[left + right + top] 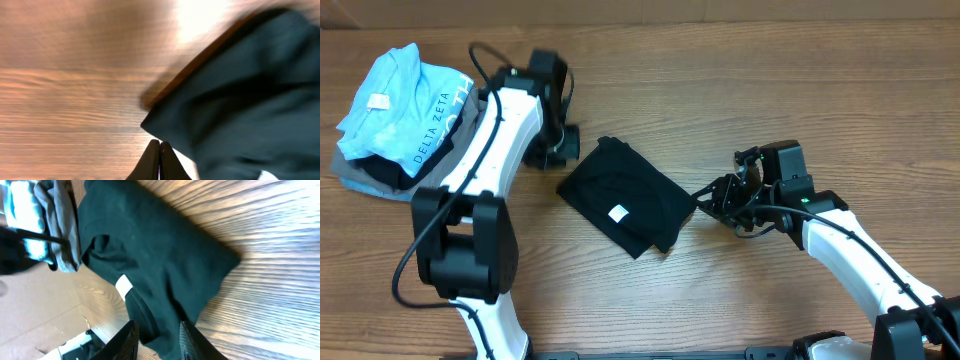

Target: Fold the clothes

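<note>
The clothes, one black T-shirt [625,195] with a small white tag [617,212], lie folded in a rough rectangle at the table's middle. My left gripper [560,152] sits just off the shirt's upper-left corner. In the left wrist view its fingers [160,147] are pressed together with nothing between them, right beside the shirt's corner [235,100]. My right gripper [713,200] is at the shirt's right edge. Its jaws [160,342] stand apart, low over the table, with the shirt's edge [150,255] lying below them.
A light blue "DELTA ZETA" shirt [400,100] lies on a grey folded garment [360,175] at the back left, close behind my left arm. The right wrist view shows that pile [62,225] beyond the black shirt. Bare wood [770,90] surrounds the shirt.
</note>
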You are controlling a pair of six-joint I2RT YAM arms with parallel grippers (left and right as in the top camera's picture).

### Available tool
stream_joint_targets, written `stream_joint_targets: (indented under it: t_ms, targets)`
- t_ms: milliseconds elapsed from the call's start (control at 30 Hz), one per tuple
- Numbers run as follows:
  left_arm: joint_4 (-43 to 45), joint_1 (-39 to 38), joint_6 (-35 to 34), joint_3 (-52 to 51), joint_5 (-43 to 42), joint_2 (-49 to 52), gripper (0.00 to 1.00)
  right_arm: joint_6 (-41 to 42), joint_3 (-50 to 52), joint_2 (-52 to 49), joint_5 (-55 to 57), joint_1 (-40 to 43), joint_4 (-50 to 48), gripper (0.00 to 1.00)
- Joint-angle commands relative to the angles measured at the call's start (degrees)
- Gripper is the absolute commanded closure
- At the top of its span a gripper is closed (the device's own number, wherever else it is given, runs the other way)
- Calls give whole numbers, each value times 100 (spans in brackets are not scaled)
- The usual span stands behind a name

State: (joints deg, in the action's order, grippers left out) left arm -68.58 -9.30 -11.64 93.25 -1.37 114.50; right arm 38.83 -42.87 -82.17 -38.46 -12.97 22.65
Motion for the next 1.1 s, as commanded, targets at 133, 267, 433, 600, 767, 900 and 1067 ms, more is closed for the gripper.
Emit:
stream_joint_targets:
  t_ms: [133,267,433,600,767,900,1067]
  targets:
    - [979,-55,-70,-1401,-428,144,96,-131,-107,105,46,286,129,69]
    - [1307,-170,-83,-1919,-848,144,96,-133,-107,105,44,299,131,69]
    - [1451,-435,-326,-2299,-1088,144,96,-136,-107,105,48,299,144,69]
    - [1340,-901,-763,-2345,-2020,144,96,-293,-107,105,48,299,149,69]
    - [1054,-1532,-1427,-2332,-2413,111,96,-323,-109,105,188,334,446,69]
    - [586,-1705,-1753,-2258,-1458,-138,96,-188,-107,105,481,697,933,69]
    - [98,-1545,-1349,-1897,-940,-817,92,-273,-107,105,551,1235,966,69]
